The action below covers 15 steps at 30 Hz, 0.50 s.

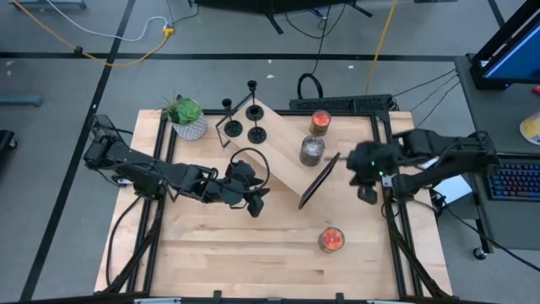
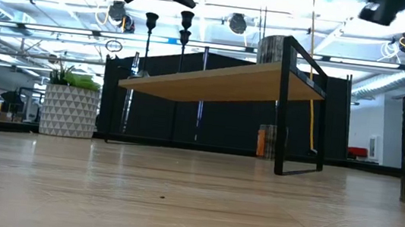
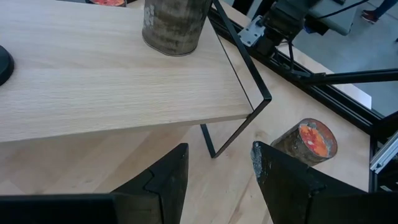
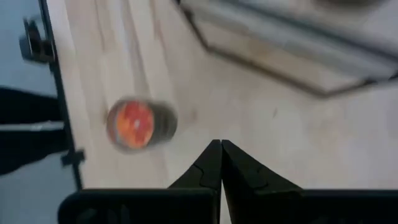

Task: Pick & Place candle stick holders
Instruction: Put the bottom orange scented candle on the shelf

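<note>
The left end effector (image 1: pixel 253 201) hangs above the bench (image 1: pixel 253 262) with its two fingers (image 3: pixel 165 186) spread apart and nothing between them. It sits just off the near long edge of the small wooden shelf (image 1: pixel 283 148), close to the corner where the shelf's thin black wire leg (image 3: pixel 245 121) drops to the bench top. In the left wrist view that edge runs straight across ahead of the fingers, with bare board below it.

On the shelf, a grey jar candle (image 1: pixel 312 150) stands near the right-hand end; an orange-red jar candle (image 1: pixel 320 122) stands behind it on the bench, just beyond the shelf's far edge. The three candle stick holders (image 1: pixel 251 114) cluster at the shelf's left end: one upright on the shelf's far left corner, one at its left edge, and one on the shelf a little farther in. All three are well apart from the left end effector. A potted plant (image 1: pixel 187 118) stands farther left of the shelf.

A second orange-red jar candle (image 1: pixel 332 240) stands alone on the bench, well in front of the shelf's right end, with open board around it.

The right end effector (image 1: pixel 369 192) is in motion to the right of the shelf, at the bench's right edge, its fingers pressed together and empty.
</note>
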Tool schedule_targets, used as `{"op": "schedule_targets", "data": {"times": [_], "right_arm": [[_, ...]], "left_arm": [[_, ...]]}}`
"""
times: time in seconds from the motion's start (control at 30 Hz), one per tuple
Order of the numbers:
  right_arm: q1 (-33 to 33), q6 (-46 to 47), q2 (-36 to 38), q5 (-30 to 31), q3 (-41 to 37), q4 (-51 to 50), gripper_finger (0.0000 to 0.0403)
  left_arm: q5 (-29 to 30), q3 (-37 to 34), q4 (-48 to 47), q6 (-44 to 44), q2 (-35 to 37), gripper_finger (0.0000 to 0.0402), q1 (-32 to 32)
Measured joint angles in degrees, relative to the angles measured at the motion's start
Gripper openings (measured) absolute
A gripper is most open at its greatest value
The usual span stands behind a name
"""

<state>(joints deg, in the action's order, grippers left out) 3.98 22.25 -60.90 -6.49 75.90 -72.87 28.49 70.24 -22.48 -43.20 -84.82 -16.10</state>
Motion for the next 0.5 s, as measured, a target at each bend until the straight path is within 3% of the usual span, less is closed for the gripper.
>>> {"op": "schedule_targets", "data": {"times": [0.23, 0.5], "right_arm": [[9.8, 15.8, -1.1, 0.2, 0.0, -4.0, 0.0006], [16.9, 28.2, -1.2, 4.2, 0.0, -3.7, 0.0072]], "left_arm": [[0.0, 0.0, 0.0, -0.5, 0.0, 0.0184, 0.0], [0.3, 0.0, 0.0, 0.1, 0.0, 0.0184, -0.3]]}}
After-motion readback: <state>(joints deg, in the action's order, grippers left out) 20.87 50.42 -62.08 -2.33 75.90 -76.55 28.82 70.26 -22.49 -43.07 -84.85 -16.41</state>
